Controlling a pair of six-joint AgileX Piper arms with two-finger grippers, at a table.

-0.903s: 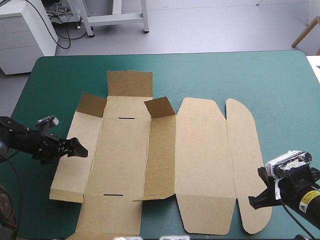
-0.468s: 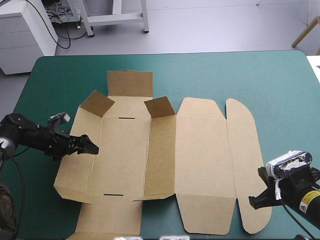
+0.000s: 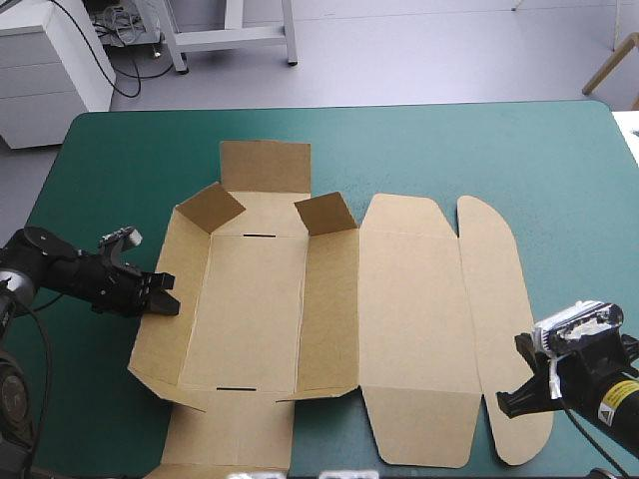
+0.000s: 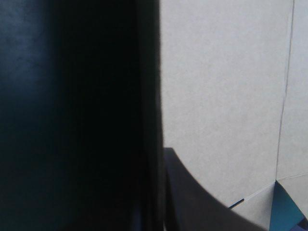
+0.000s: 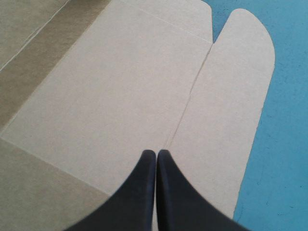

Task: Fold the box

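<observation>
box (image 3: 409,329) shifted right, left tool (image 3: 168,295) clamping it.

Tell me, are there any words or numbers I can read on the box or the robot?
Box: plain brown board, no words or numbers on it.
Yellow sticker on the arm behind the right gripper: dark marks, too small to read.
Nothing else here shows any writing.
</observation>
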